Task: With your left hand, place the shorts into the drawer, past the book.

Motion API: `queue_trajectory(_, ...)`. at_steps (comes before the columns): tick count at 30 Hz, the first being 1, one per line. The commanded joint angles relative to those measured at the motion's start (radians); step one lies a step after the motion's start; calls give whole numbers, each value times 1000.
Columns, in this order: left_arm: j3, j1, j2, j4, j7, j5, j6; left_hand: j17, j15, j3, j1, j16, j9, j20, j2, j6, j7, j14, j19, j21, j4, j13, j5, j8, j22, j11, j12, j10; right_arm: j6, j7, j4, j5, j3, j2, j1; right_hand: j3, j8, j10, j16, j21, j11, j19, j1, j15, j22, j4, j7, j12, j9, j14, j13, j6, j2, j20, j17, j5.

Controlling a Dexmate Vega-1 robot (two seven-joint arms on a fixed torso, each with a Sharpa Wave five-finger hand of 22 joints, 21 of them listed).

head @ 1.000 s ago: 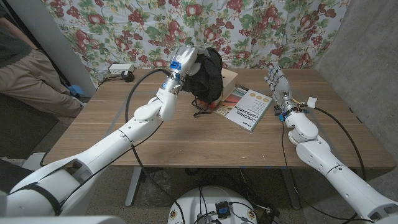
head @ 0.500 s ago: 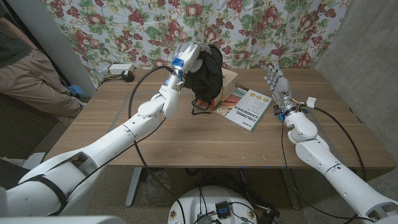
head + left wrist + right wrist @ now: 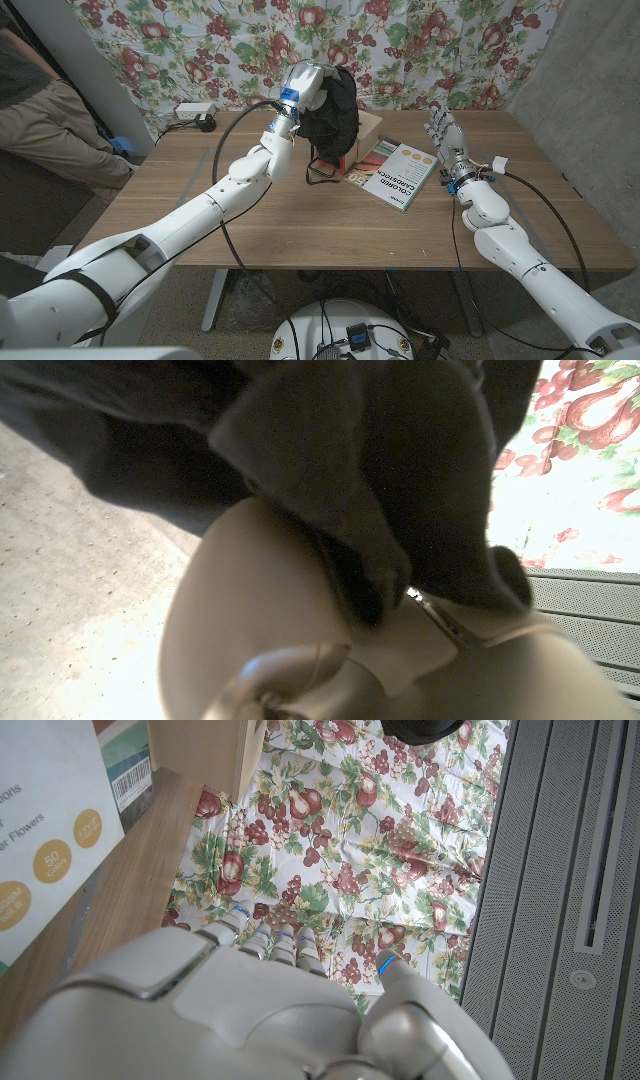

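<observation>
Head view, left hand: the left hand point(image 3: 303, 85) is raised above the table's far edge near its middle, grasping the black shorts point(image 3: 333, 115).
Shorts: they hang in a dark bunch from the hand, off the tabletop, with a loop of drawstring dangling at their lower end; they hang in front of the drawer point(image 3: 368, 125) and hide most of it.
Left wrist view: the shorts point(image 3: 400, 480) drape over the hand's pale fingers point(image 3: 270, 610), which are wrapped in the cloth.
Drawer: a light wooden box at the table's far edge, just behind the shorts; only its right corner shows past the cloth.
Book: the book point(image 3: 398, 175) lies flat on the table, just right of the shorts and toward the near side of the drawer, its white cover up and its orange spine edge toward the shorts.
Right hand: the right hand point(image 3: 444, 133) is held about level near the table's right edge, right of the book, fingers apart and holding nothing.
Right wrist view: the right hand point(image 3: 250, 1000) shows from behind, with the book's cover point(image 3: 45, 830) beside it on the wooden table point(image 3: 130, 890).
Backdrop: a floral cloth point(image 3: 200, 40) hangs behind the table.
Person: a seated person's legs point(image 3: 50, 120) show past the table's left side.
</observation>
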Motion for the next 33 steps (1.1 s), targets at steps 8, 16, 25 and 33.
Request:
queue_trajectory(8,49,-65,-42,80,17,-1,66,6,-183,30,8,5,3,-111,1,7,1,88,-10,10,16,-2,8,-6,3,2,-4,5,3,0,7,-3,-4,3,1,5,4,2,3,6,-6,-5,-4,-30,2,1,0,3,6,4,3,8,21,-66,2,0)
queue_trajectory(16,76,-86,-41,98,15,1,58,8,-187,31,9,4,4,-108,-2,-8,-27,84,-17,14,15,-5,8,-17,3,-27,-11,-4,12,2,8,-3,-1,3,-1,5,7,15,4,6,1,-5,-6,-31,2,3,3,8,6,8,3,17,21,-68,3,0)
queue_trajectory(25,105,-107,-60,136,50,40,104,8,-188,32,9,3,4,-107,-2,-5,-24,83,-20,16,15,-6,8,-17,3,-26,-12,-3,9,1,-7,5,5,-4,-13,5,7,15,4,6,-1,-4,-6,-31,2,3,3,7,6,10,4,18,22,-66,3,0)
queue_trajectory(33,134,-130,-67,169,1,31,116,9,-184,33,7,3,5,-108,-1,3,-13,82,-26,19,17,-7,8,-18,3,-10,-10,5,13,-1,-19,5,11,-9,-24,5,5,6,2,6,-7,-4,-6,-33,2,2,-1,3,7,7,4,13,19,-65,3,1)
